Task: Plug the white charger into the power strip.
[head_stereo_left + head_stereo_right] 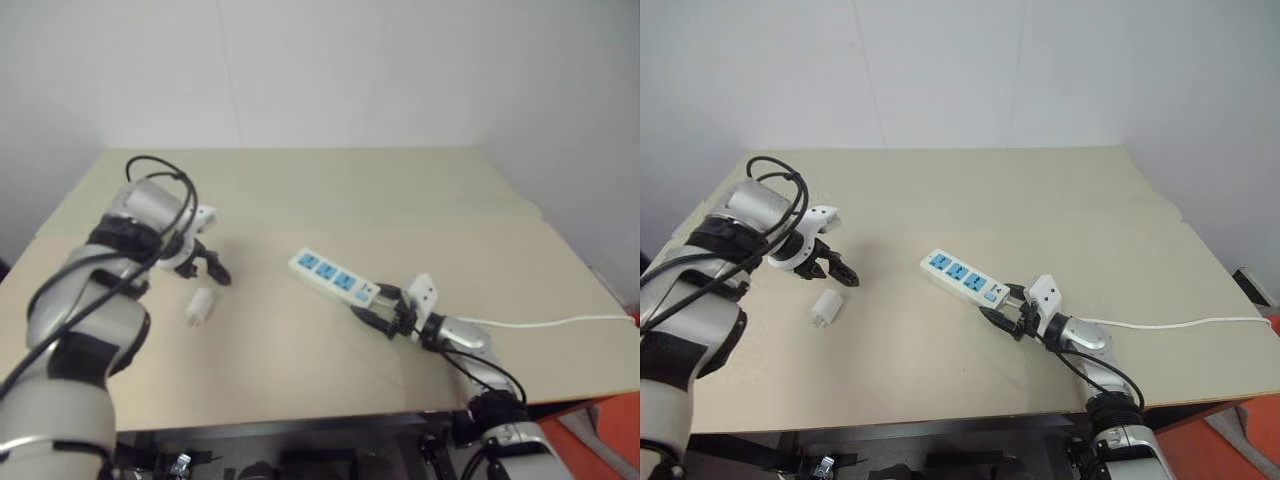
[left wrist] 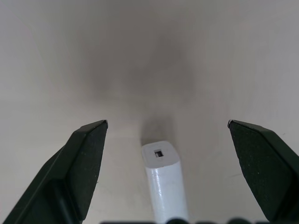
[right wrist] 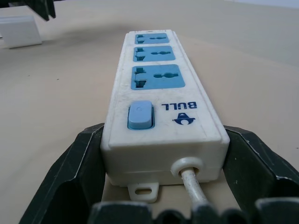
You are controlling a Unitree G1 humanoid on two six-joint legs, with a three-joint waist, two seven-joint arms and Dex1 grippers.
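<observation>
The white charger (image 1: 200, 306) lies loose on the counter (image 1: 400, 200), well apart from the power strip (image 1: 335, 277), whose three blue sockets are all empty, so nothing is plugged in and the pick-up has not happened yet. The left gripper (image 1: 203, 266) hangs just above the charger, pointing steeply down, jaws spread wide and empty, the charger between them. The right gripper (image 1: 385, 313) reaches in level, its fingers closed against both sides of the strip's switch end, steadying it

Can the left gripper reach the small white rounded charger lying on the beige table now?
Probably yes. The left gripper hangs open just above the small white charger, which lies between its fingers, and nothing stands between them.
</observation>
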